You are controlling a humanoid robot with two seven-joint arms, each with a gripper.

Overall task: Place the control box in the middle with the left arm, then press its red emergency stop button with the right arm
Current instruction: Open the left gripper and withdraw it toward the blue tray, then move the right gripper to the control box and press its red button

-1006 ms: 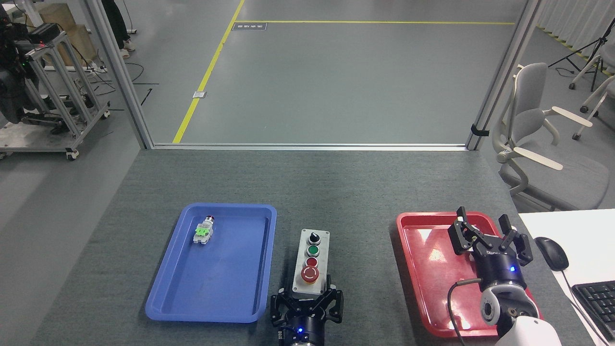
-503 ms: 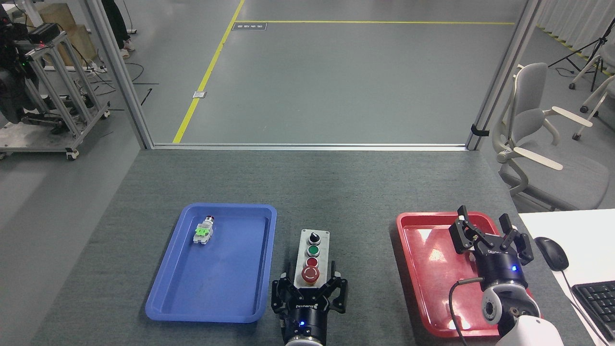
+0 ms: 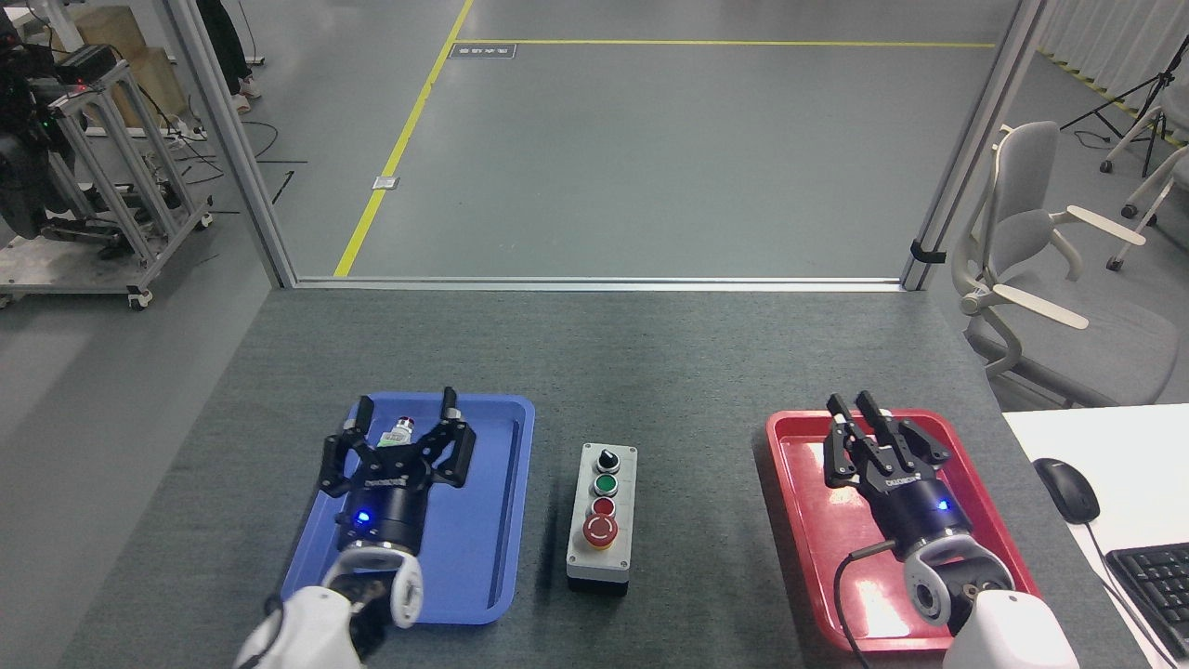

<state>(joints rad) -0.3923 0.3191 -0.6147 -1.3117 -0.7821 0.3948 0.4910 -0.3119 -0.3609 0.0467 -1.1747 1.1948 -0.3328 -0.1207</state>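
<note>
Our light grey rectangular control box with a black base stands alone on the grey felt-covered table, in the gap between the blue plastic tray and the red plastic tray, touching neither. Its face carries, from far to near, a black knob, a green button, a small flat red button and the large red mushroom emergency stop button on a yellow ring. Nothing touches the box or any of its buttons.

Our left gripper hangs over the far part of the blue tray, well to the left of the box. Its jaws are spread wide, with nothing between them gripped. A small loose switch part with a green clip lies in the tray and shows in the gap between the fingers, partly hidden by the gripper body; we cannot tell whether it touches either finger.

Our right gripper sits over the red tray, well to the right of the box, pointing away and slightly left. Its black fingers stand close together, almost parallel, with only a narrow gap; they hold nothing.

On the white desk at the right edge lie a black computer mouse and the corner of a black keyboard.
</note>
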